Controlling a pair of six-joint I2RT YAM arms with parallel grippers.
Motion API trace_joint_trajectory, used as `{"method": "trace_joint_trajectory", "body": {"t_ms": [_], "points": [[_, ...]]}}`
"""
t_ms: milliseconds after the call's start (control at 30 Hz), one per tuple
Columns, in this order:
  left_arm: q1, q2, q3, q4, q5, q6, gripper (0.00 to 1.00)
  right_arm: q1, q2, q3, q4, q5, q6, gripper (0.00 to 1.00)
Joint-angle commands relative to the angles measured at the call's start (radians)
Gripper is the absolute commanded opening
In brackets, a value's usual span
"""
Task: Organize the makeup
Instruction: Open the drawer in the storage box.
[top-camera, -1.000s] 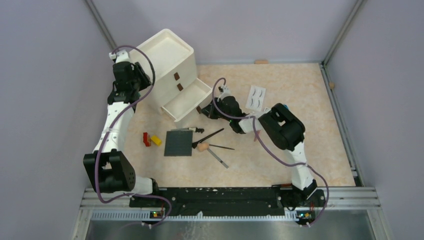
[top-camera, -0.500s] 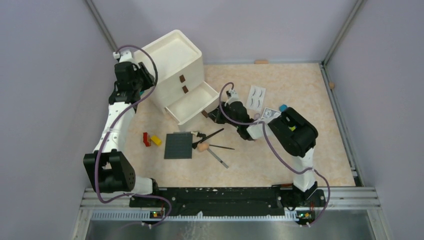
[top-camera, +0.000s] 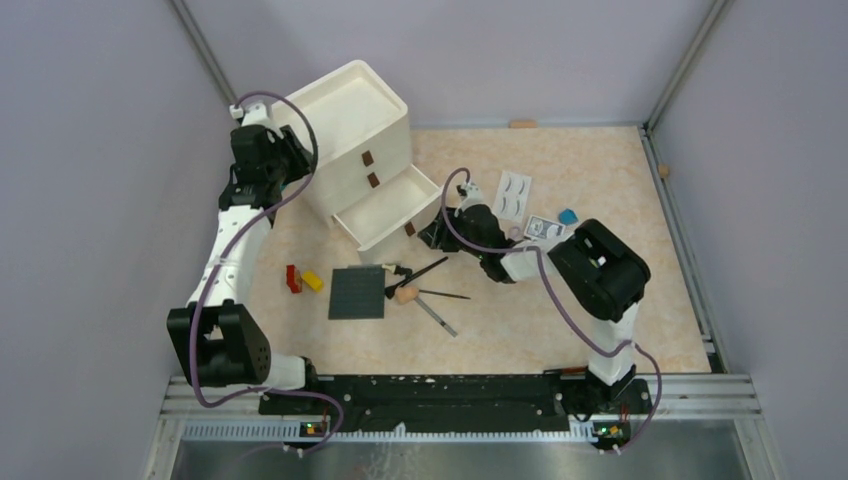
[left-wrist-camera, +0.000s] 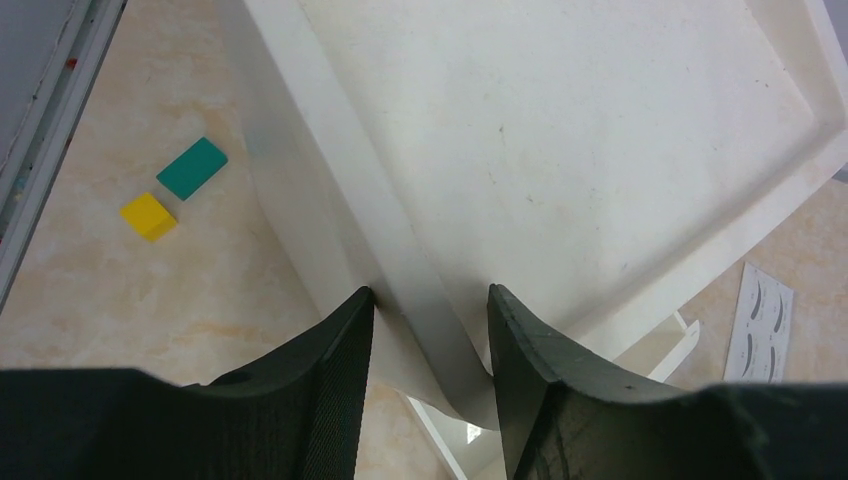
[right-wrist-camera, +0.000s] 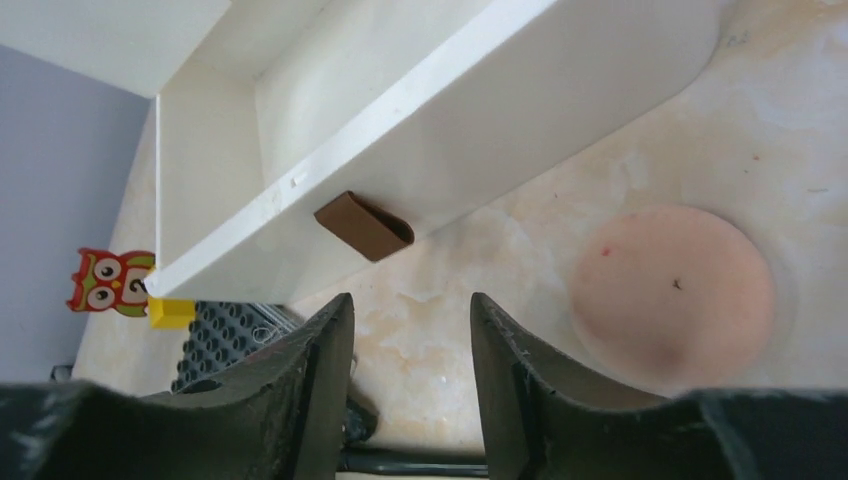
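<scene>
The front of the open drawer walls off the right fingers ahead; bare table lies between them.

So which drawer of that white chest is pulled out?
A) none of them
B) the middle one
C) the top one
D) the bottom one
D: the bottom drawer sticks out from the white chest, while the two drawers above it sit flush and closed.
</scene>
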Motion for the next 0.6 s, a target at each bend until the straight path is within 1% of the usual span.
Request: {"method": "trace_joint_trajectory", "body": {"t_ms": [0, 100, 200, 233, 400, 500, 567], "points": [[-0.013, -0.019, -0.035, -0.107, 0.07, 0.013, 0.52, -0.002, -0.111, -0.024, -0.024, 0.021, -0.077, 0.49], [-0.014, -0.044, -0.043, -0.104, 0.066, 0.016, 0.53, 0.002, -0.146, -0.024, -0.071, -0.017, -0.149, 0.52], [-0.022, -0.082, -0.059, -0.102, 0.048, 0.02, 0.58, 0.024, -0.165, 0.018, -0.171, -0.086, -0.262, 0.52], [-0.024, -0.101, -0.068, -0.102, 0.044, 0.02, 0.59, 0.038, -0.171, 0.028, -0.209, -0.088, -0.307, 0.52], [-0.029, -0.225, -0.133, -0.108, 0.013, 0.032, 0.64, 0.101, -0.194, 0.075, -0.426, -0.01, -0.504, 0.52], [-0.03, -0.301, -0.181, -0.099, -0.031, 0.06, 0.66, 0.119, -0.222, 0.075, -0.543, 0.032, -0.567, 0.54], [-0.033, -0.342, -0.211, -0.085, -0.053, 0.075, 0.66, 0.123, -0.256, 0.049, -0.582, 0.03, -0.595, 0.57]]}}
